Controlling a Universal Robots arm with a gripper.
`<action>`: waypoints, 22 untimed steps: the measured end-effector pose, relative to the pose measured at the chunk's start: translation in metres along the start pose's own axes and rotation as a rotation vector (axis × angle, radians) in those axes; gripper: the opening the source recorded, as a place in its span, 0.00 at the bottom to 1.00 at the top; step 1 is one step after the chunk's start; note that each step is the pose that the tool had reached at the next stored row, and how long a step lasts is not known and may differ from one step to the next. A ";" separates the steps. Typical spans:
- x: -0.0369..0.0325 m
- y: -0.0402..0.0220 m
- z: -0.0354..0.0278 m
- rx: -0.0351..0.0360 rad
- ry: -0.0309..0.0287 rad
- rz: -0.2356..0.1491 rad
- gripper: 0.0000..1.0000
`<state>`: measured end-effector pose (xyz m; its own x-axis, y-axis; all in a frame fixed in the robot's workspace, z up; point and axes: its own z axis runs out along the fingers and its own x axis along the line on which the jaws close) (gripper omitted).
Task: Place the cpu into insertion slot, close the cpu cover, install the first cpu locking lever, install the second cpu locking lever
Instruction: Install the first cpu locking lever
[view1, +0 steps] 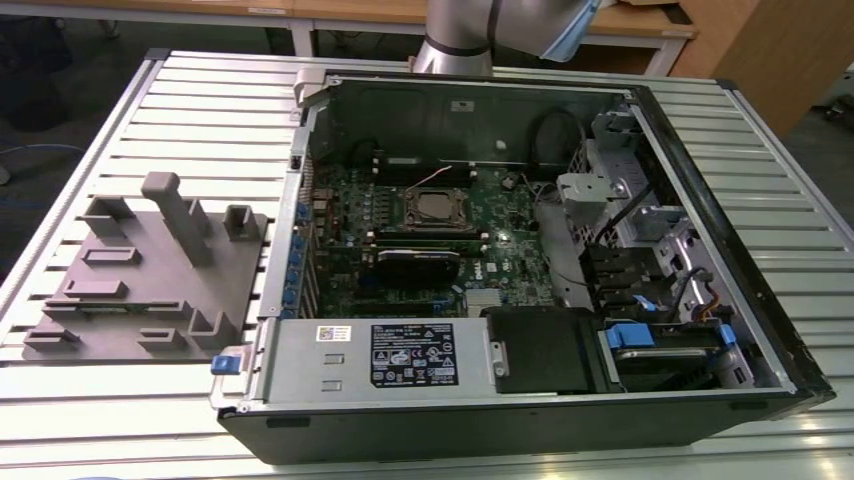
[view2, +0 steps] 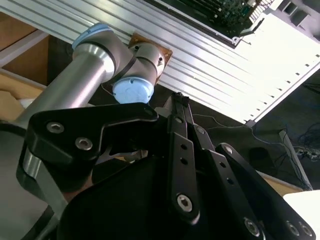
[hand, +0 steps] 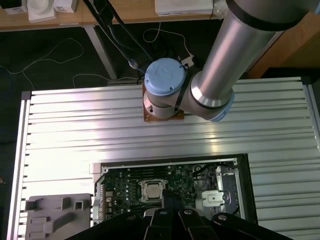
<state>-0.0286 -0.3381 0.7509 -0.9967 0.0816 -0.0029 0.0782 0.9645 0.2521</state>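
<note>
- The end effector (hand: 170, 200) hangs high over the open computer case (view1: 694, 190). Its black fingers (view2: 176, 130) are pressed together, and I see nothing between them.
- The silver arm (hand: 240, 55) bends up from its base on the slatted tabletop (hand: 75, 130).
- A black and white sticker (view1: 411, 355) sits on the metal box in the case. I cannot read it.
- The cpu (hand: 151, 190) lies in the insertion slot (view1: 434, 190) on the green board (view1: 514, 250).
- I cannot tell if the cpu cover is down.
</note>
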 end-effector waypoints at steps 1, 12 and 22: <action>0.0000 0.0012 -0.0047 -0.0002 -0.0001 0.000 0.10; -0.0002 0.0138 -0.0531 -0.0003 -0.0005 0.001 0.10; -0.0020 0.0127 -0.0509 0.0017 0.0223 0.008 0.10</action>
<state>-0.0268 -0.3387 0.8034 -0.9962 0.0841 0.0208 0.0866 0.9643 0.2504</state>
